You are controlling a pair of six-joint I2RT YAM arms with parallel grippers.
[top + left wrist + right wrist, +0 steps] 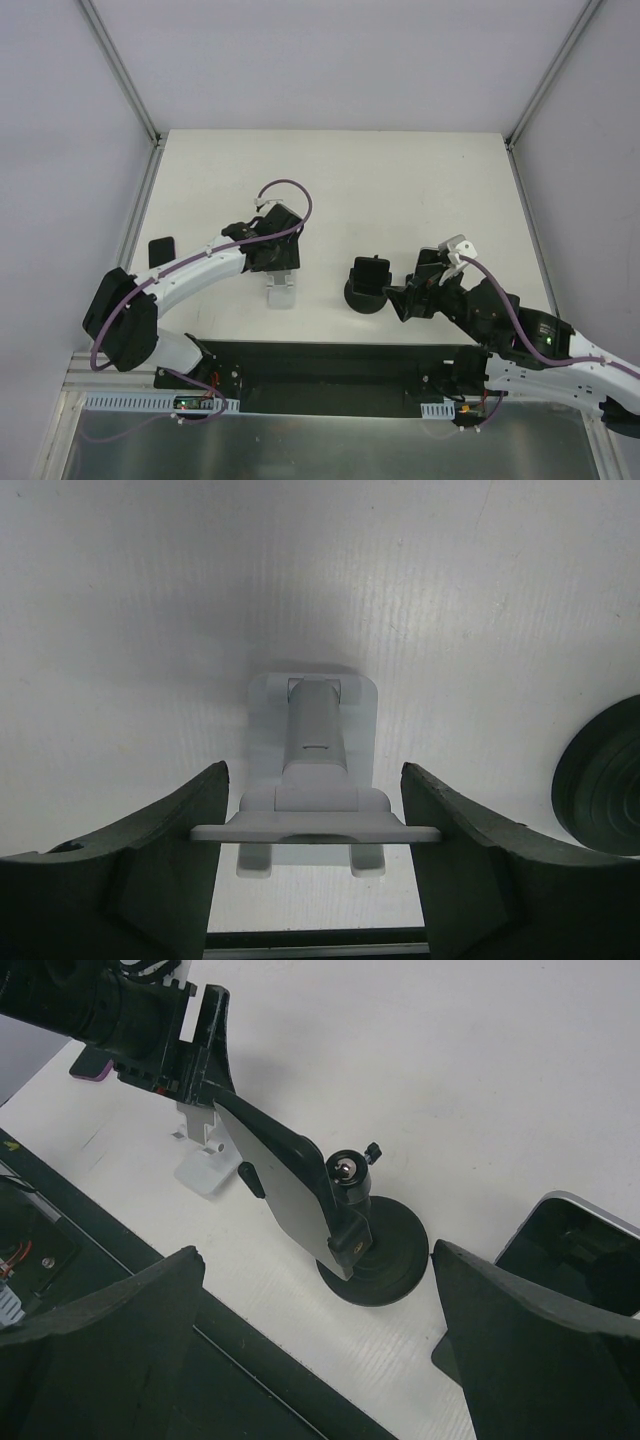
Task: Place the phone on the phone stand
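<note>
Black slab of some kind sits way off to the left of the phone stand, close to the table edge. The top and right wrist cameras catch it, and I can't make out what it is. Next over, also left of the phone stand, the left gripper is down on the small white stand. From above the gripper body hides most of that, but the left wrist cam shows both fingers pressed against the ends of the white stand's front ledge, so it's clamped on it. That same view just clips the rim of the phone stand's round base at its right edge. The phone stand itself is upright near the middle of the table, and the right wrist cam shows its holder plate tilted on the short pole. Just right of it, the right gripper is spread wide, gripping nothing and pointing at the phone stand. The phone lies flat on the table to the right of the phone stand, not on it, partly behind a finger. I can only clearly pick it out in the right wrist view.
</note>
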